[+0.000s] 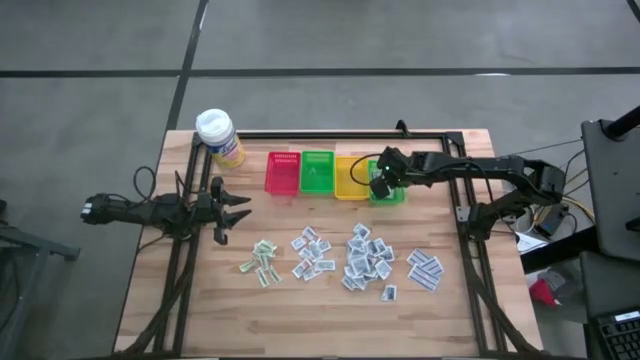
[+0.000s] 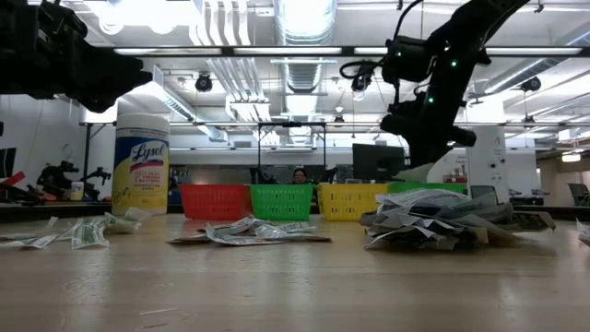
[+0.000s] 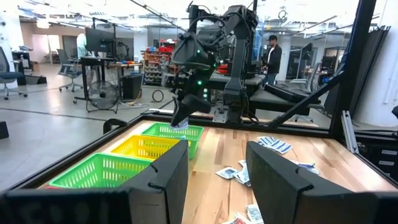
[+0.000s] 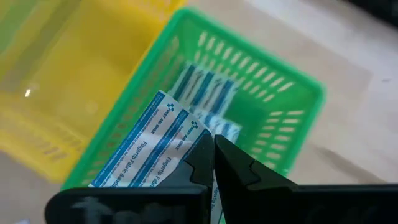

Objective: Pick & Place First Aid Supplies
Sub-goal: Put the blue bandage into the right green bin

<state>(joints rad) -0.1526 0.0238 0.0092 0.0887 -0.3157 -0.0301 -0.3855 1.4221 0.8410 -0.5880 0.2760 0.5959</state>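
Overhead, I see my right gripper [image 1: 379, 186] hanging over the green basket [image 1: 392, 196] at the right end of the basket row, with a white packet [image 1: 379, 187] pinched in its closed fingers. My left gripper [image 1: 238, 209] waits at the table's left side, fingers spread and empty, near the yellow bottle [image 1: 220, 137]. Loose packets [image 1: 365, 255] lie scattered across the middle of the wooden table [image 1: 200, 300], with a greenish cluster [image 1: 262, 262] further left. A red basket [image 1: 282, 172], a second green basket [image 1: 318, 171] and a yellow basket [image 1: 351, 177] stand side by side in the row.

From table height, the right gripper [image 2: 417, 152] sits above the baskets, and the nearest heap of packets [image 2: 433, 221] lies in front.

Through the left wrist camera, I look past my own spread fingers [image 3: 161, 180] to the right arm holding its packet [image 3: 179, 124] just over the end basket [image 3: 171, 132]. A person [image 3: 271, 56] stands in the room behind.

Through the right wrist camera, the closed fingers [image 4: 205, 155] clamp a bandage packet [image 4: 149, 149] with blue print, held above the green basket [image 4: 273, 118], where more blue-striped packets [image 4: 205, 93] already lie. The yellow basket [image 4: 68, 87] sits just beside it.
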